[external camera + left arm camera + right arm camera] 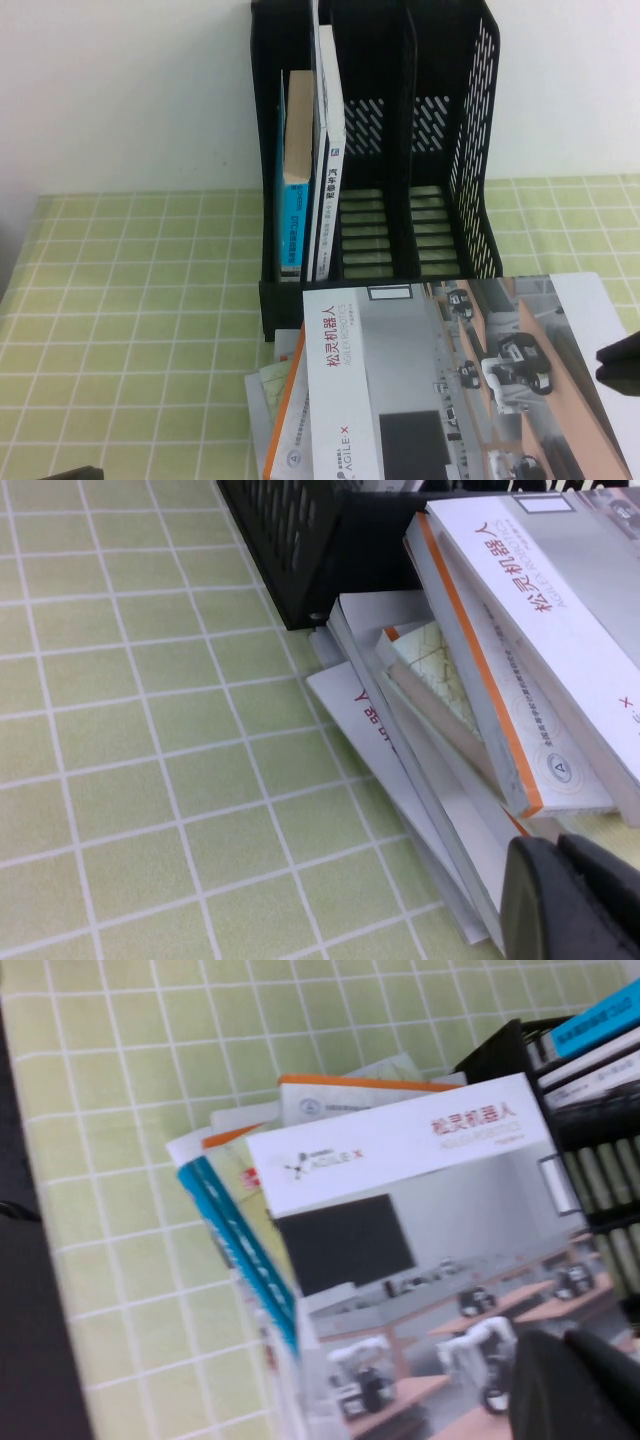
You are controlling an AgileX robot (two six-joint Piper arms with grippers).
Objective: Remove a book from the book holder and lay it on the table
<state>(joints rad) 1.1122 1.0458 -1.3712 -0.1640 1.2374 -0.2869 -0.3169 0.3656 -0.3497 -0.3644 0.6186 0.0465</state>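
The black book holder (470, 150) stands at the back of the table. Its left slot holds an upright blue book (293, 215) and a white book (330, 150); the other slots show no books. In front of it lies a pile of books, topped by a white and grey AgileX book (440, 380). My right gripper (622, 365) hovers at the pile's right edge, shut and empty, high above the top book (400, 1200) in the right wrist view (575, 1360). My left gripper (560, 880) is shut and empty, well above the table by the pile's near left side.
The table has a green checked cloth (130, 330), bare to the left of the pile. The holder's front corner (300, 550) touches the pile's far end. A white wall rises behind the holder.
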